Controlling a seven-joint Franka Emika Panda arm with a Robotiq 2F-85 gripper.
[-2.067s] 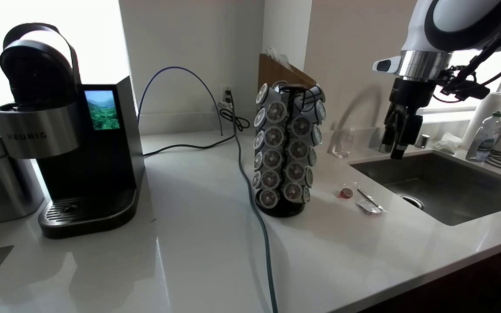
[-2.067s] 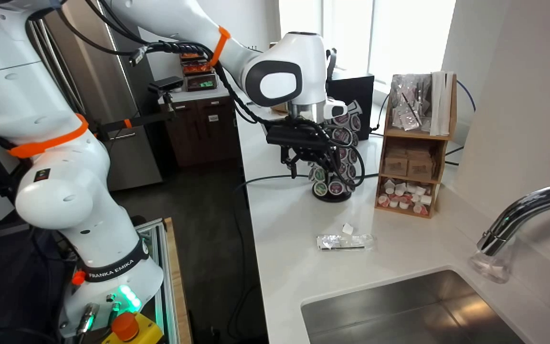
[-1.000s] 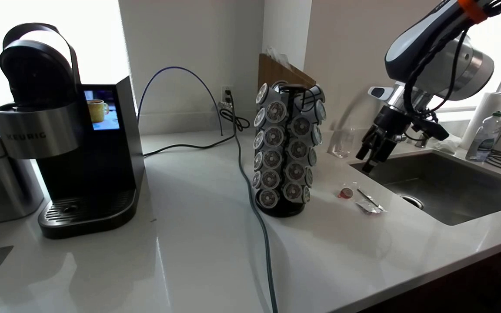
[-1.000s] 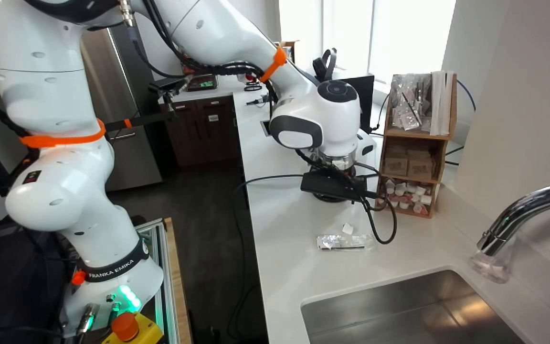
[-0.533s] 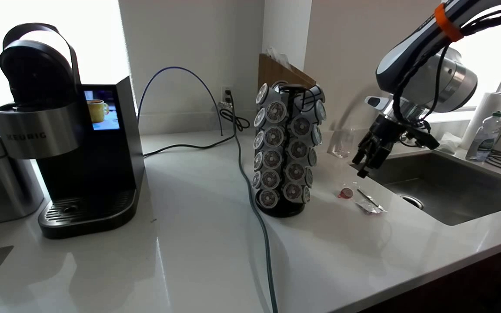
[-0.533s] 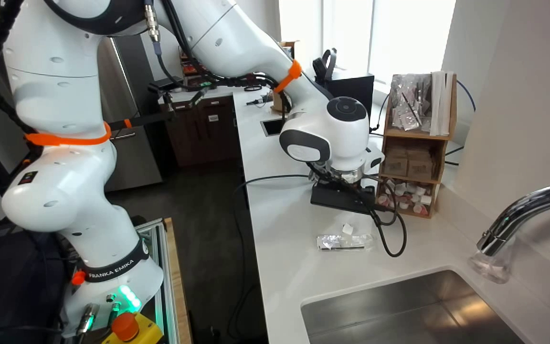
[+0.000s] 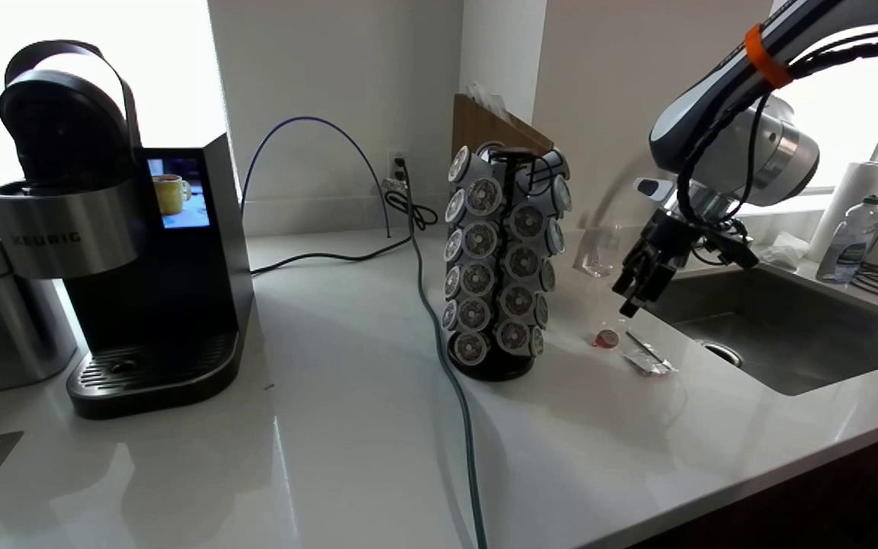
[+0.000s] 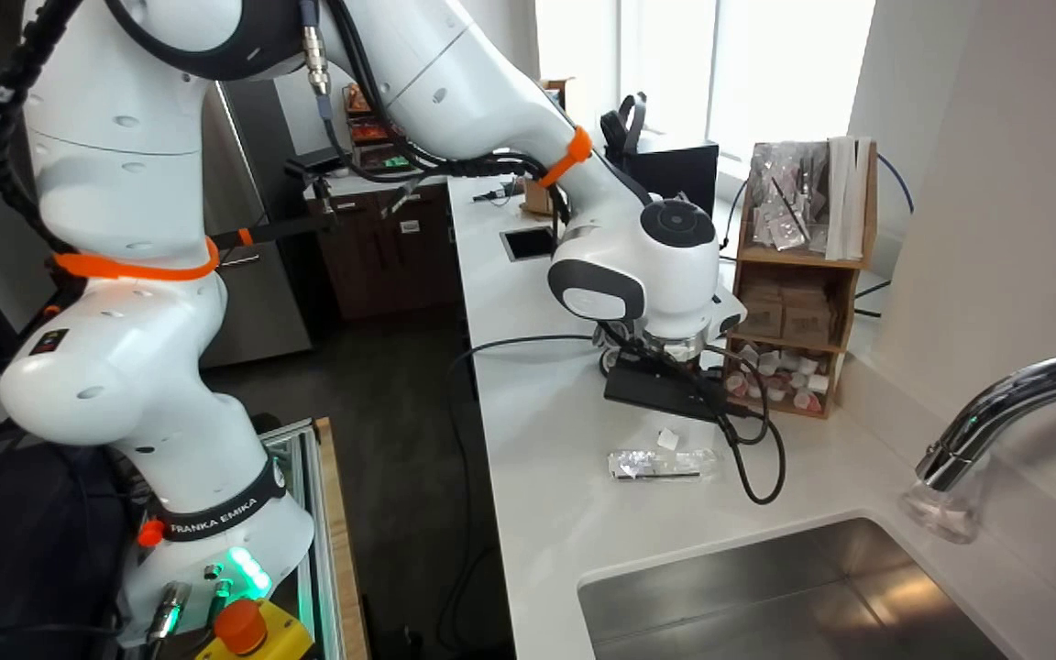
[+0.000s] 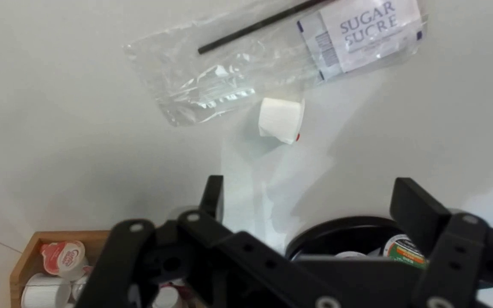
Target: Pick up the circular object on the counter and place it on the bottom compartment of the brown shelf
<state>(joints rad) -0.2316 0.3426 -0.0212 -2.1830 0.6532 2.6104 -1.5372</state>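
One small white cup (image 9: 278, 119) on counter (image 8: 555, 513), lying on side; long line runs left to right in wrist view, lid (image 9: 300, 119) facing right. One clear bag (image 9: 225, 81) just beside it, holding one black stick (image 9: 250, 29), one sugar packet (image 9: 364, 34). One brown shelf (image 8: 803, 260), three compartments; bottom compartment (image 8: 775, 406) holds more cups (image 8: 771, 365), too jumbled to count. Gripper (image 9: 310, 188) fingers wide apart, counter showing between them and cup. Sink (image 8: 766, 573) and counter's front edge away from cup.

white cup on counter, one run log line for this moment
end effector: open, above counter; white cup: on counter, near clear packet, ungrasped; brown shelf: placement pending
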